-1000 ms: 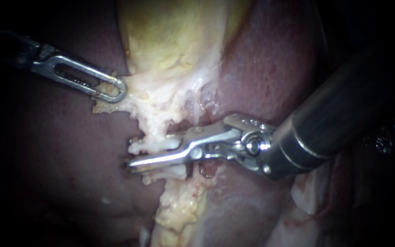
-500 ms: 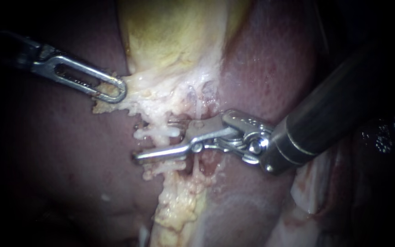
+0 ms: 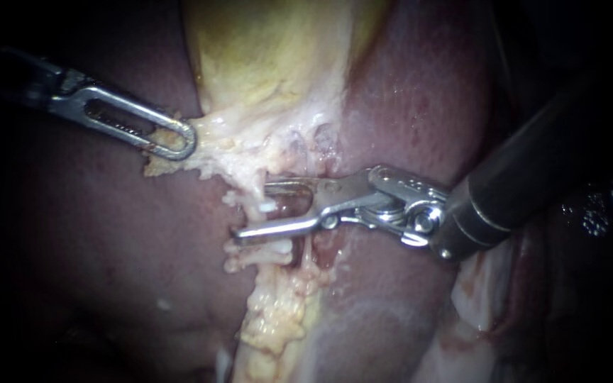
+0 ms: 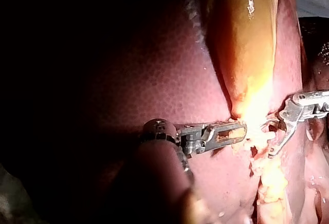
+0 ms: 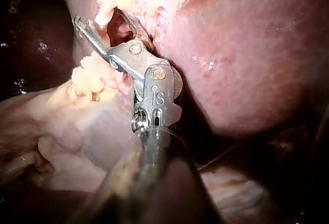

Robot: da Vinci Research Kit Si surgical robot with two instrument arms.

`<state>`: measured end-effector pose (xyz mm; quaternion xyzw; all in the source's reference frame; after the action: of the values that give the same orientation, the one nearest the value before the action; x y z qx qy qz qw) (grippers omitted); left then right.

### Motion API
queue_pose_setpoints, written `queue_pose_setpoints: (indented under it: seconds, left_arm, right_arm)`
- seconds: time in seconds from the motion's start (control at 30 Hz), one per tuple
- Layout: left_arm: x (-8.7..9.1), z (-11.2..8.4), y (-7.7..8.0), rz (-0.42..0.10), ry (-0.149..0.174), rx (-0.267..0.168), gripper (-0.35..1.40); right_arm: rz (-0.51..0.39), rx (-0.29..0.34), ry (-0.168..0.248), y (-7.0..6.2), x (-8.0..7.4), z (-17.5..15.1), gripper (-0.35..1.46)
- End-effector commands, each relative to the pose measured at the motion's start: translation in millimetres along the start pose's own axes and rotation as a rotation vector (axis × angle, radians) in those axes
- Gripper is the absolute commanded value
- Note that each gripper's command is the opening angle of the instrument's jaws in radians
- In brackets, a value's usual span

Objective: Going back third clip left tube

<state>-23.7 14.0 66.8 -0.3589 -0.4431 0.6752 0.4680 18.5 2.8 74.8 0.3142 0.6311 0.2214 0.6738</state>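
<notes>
My left instrument [image 3: 172, 139] has its slotted jaws shut on the pale edge of tissue below the yellow gallbladder [image 3: 271, 64], holding it out to the left. My right instrument [image 3: 258, 210] comes in from the right with its jaws open. A pale strand of tissue [image 3: 258, 200] hangs between the jaw tips, and no grip on it shows. A thin pale tube [image 3: 306, 250] runs down behind the jaws. I cannot make out a clip. In the left wrist view my left instrument [image 4: 234, 130] holds the pale edge and my right instrument [image 4: 268, 139] is ahead of it. The right wrist view shows my right instrument [image 5: 103, 28] spread at the fatty tissue.
Dark red liver [image 3: 108, 248] lies on both sides of the pale band. Lumpy yellow fat [image 3: 271, 319] runs down below the jaws. Pale folds of tissue [image 3: 484, 298] lie under the right shaft.
My right instrument has drawn back to the right and slightly up, its open jaws sliding off the pale stubs. The left instrument has kept its hold and place.
</notes>
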Motion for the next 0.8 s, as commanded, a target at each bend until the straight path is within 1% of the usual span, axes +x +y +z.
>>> queue_pose_setpoints:
  seconds: [0.03,0.17,0.27,0.33,0.53,0.7,0.8]
  left_arm:
    - [0.0,0.0,0.0,0.0,-0.001,-0.001,-0.35]
    - [0.0,0.0,0.0,0.0,-0.001,-0.001,-0.35]
    - [0.0,0.0,0.0,0.0,0.0,-0.001,-0.35]
    - [0.0,0.0,0.1,0.0,-0.001,-0.001,-0.35]
    - [0.0,-0.1,0.1,0.0,-0.001,-0.001,-0.35]
    - [0.0,-0.1,0.1,0.0,-0.001,-0.001,-0.35]
    - [0.0,-0.1,0.1,0.0,-0.001,-0.001,-0.35]
  right_arm:
    - [-0.006,0.0,-0.001,-0.2,0.0,-0.5,0.5]
    - [-0.047,0.001,-0.004,-0.8,-0.2,-2.0,0.5]
    - [-0.099,0.002,-0.007,-1.6,-0.2,-3.3,0.5]
    - [-0.15,-0.003,-0.01,-2.2,-0.2,-4.3,0.5]
    - [-0.231,-0.021,-0.045,-3.9,-0.6,-7.5,0.5]
    - [-0.284,-0.007,-0.062,-4.9,0.0,-10.1,0.5]
    - [-0.292,-0.002,-0.067,-5.3,0.6,-11.2,0.5]
